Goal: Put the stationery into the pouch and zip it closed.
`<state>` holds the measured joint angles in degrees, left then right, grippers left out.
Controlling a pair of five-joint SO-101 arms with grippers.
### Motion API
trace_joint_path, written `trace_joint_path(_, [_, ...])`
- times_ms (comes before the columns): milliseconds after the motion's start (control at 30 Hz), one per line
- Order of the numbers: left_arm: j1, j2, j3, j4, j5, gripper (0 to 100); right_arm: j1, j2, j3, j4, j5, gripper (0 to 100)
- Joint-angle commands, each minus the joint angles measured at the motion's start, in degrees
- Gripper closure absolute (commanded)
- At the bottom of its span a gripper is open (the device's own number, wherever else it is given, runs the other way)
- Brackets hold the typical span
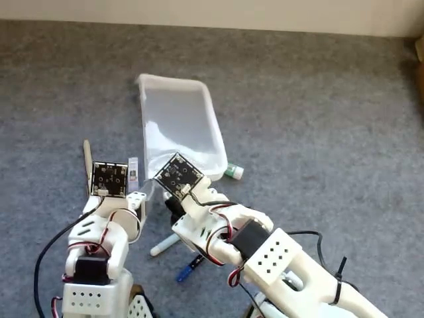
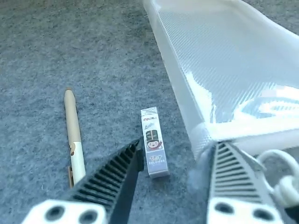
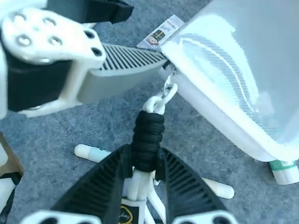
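Observation:
The translucent white pouch (image 1: 177, 126) lies in the middle of the grey carpet. My right gripper (image 3: 144, 156) is shut on the black cord of the zipper pull (image 3: 148, 133), which runs by a white link to the pouch's near corner (image 3: 170, 70). My left gripper (image 2: 178, 145) is open, its grey finger (image 3: 126, 58) touching that same corner. A small printed box (image 2: 153, 142) lies by the left gripper's black finger (image 2: 117, 172), and a beige pen (image 2: 73, 133) lies to its left. A white pen (image 1: 164, 246), a blue item (image 1: 189, 268) and a green-capped item (image 1: 233, 171) lie around the right arm.
Open carpet stretches to the left, right and far side of the pouch (image 2: 224, 70). A pale wall edge (image 1: 212, 13) runs along the back. Both arms crowd the pouch's near end.

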<state>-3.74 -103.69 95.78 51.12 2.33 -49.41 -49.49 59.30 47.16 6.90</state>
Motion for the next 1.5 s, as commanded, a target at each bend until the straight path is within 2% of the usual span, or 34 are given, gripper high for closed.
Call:
trace_joint_path(0, [2.5,-0.7,0.0,-1.3,0.2,88,-0.7,-2.2,-0.7,0.4,-0.4,99.3])
trace_joint_path(233, [2.4,-0.7,0.0,-1.3,0.2,96,-0.6,-2.2,-0.7,0.4,-0.4,99.3])
trace_joint_path(367, [2.4,-0.7,-0.2,-1.3,0.2,99,3.2,-2.2,-0.7,0.4,-0.4,99.3])
trace_joint_path(500, [2.3,-0.7,-0.2,-1.3,0.2,100,9.8,-2.2,-0.8,0.4,-0.4,99.3])
trace_joint_path(800, [-0.3,-0.7,-1.0,-1.1,0.2,100,17.2,-2.2,-3.6,0.5,-0.2,99.3])
trace_joint_path(1067, [-1.0,-0.7,-1.2,-1.1,0.2,100,27.0,-2.2,-7.7,0.4,0.0,99.3])
trace_joint_path(1467, [-1.0,-0.7,-1.1,-1.1,0.2,100,35.3,-2.2,-10.0,0.4,-0.4,99.3])
